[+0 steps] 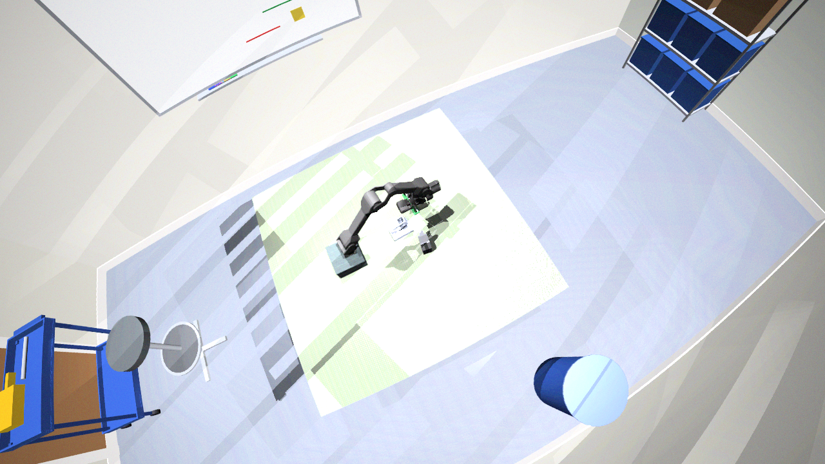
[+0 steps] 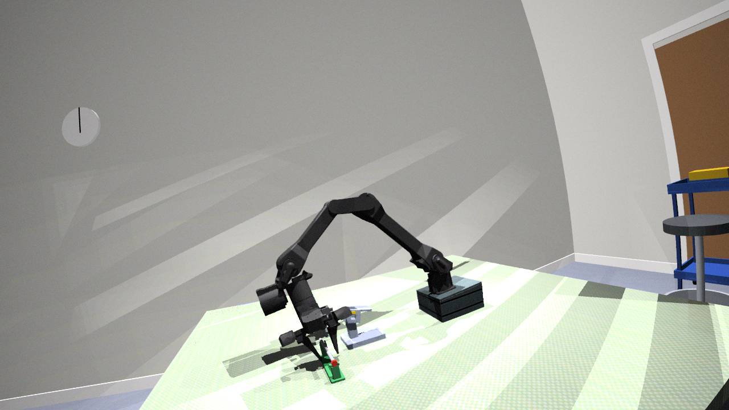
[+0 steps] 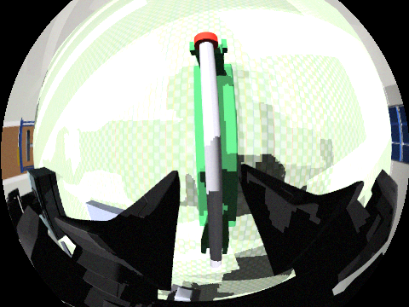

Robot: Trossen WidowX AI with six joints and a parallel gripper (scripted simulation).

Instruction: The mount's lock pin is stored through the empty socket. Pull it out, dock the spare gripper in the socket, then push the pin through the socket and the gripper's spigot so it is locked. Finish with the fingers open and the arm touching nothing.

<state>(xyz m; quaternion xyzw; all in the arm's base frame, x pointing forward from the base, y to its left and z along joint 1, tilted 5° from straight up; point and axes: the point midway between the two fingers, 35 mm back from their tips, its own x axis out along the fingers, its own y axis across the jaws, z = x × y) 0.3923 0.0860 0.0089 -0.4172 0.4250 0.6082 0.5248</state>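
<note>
The lock pin (image 2: 330, 355) (image 3: 210, 94), a pale rod with a red head, lies lengthwise on the green cradle (image 2: 335, 372) (image 3: 230, 128), its plain end past the cradle's near post in the wrist view. My gripper (image 2: 329, 356) (image 3: 209, 173) is open and points down over the cradle, one finger on each side of the pin, with gaps visible in the wrist view. The pale mount (image 1: 402, 234) (image 2: 364, 337) stands beside the cradle, with no pin seen in it. The spare gripper (image 1: 427, 247), dark and grey, lies beyond the mount; in the exterior view I cannot make it out.
The arm's dark base block (image 1: 347, 262) (image 2: 451, 300) stands on the same pale checked table top (image 1: 490, 276) (image 2: 458, 367). The mount is close to my gripper's side. A stool (image 1: 127, 343), a blue cart (image 1: 31, 375) and a blue bin (image 1: 593, 389) stand away from the table.
</note>
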